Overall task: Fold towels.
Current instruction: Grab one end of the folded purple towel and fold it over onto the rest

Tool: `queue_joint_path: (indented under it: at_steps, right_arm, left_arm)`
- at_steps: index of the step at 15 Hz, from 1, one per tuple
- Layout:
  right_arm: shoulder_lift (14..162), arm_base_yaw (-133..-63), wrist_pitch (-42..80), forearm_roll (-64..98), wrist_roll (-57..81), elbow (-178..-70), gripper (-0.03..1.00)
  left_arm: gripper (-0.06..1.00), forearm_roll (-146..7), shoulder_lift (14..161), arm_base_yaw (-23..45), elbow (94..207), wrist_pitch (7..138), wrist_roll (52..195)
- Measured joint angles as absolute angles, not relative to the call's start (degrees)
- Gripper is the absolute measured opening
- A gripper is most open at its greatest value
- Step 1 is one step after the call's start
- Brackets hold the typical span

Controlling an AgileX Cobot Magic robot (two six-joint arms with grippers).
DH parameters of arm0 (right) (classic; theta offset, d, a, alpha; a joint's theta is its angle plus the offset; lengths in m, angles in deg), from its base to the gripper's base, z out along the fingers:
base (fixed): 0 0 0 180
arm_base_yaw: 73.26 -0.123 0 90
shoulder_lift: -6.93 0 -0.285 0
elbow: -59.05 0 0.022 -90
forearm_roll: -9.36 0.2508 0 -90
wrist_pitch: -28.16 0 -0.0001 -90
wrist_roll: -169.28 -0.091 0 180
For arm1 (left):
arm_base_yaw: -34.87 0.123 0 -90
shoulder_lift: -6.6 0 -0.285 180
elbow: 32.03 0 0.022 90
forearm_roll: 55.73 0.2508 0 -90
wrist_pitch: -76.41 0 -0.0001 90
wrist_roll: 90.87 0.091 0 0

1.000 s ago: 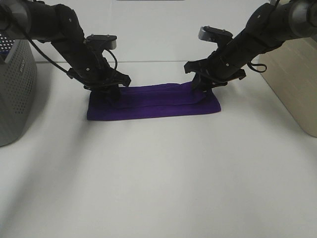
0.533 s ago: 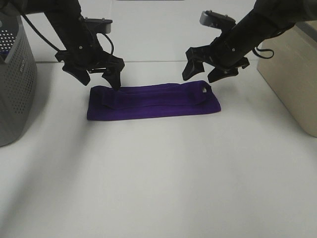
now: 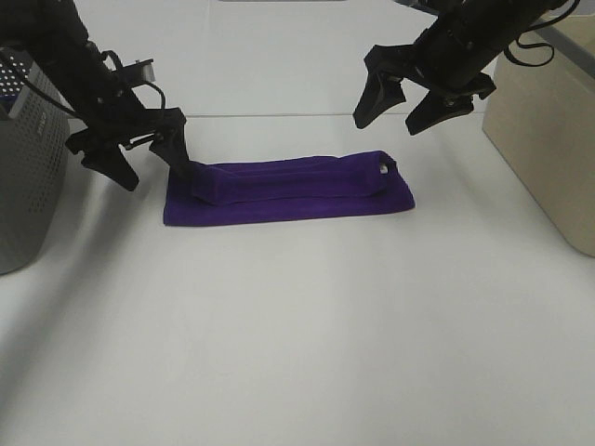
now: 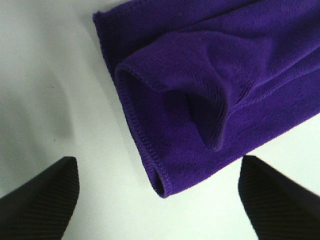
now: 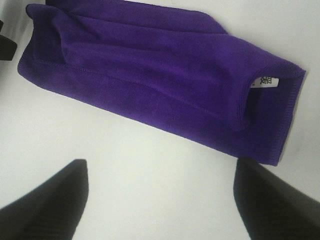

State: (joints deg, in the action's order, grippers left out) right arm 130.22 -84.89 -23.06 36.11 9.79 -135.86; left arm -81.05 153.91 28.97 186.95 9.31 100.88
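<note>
We find the towel lying flat on the white table, towards the far side and roughly midway between the two arms. It is a long, narrow band of deep purple cloth running left to right. The lengthwise folding looks done: we see a flat lower layer with an upper layer doubled over it along the far edge. That upper layer sits as a soft, rounded ridge rather than a crisp crease. The small white tag shows at the right end, tucked just inside the top fold.

The left gripper hangs low beside the towel's left end with its jaws spread wide and nothing between them. In its wrist view both fingers are clear of the cloth, which lies between them. The right gripper is raised well above the right end, also wide open and empty.

As we judge it, the task is partly done. The cloth is narrowed into a strip, but the crosswise fold that would bring one short end over the other is not yet made. At the left end the top layer puckers into a loose pocket (it may want smoothing before any further fold). The grey perforated basket stands off to the left and a beige box to the right, both apart from the towel.
</note>
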Motion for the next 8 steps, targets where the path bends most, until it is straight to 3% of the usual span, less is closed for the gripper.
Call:
queue_joint_path:
  at_steps: [8]
  right_arm:
    - [129.65,-84.89,-23.98,35.31,9.79,-135.86,0.79]
  left_arm:
    - [0.80,-92.40,158.89,31.37,187.29,11.26,106.32]
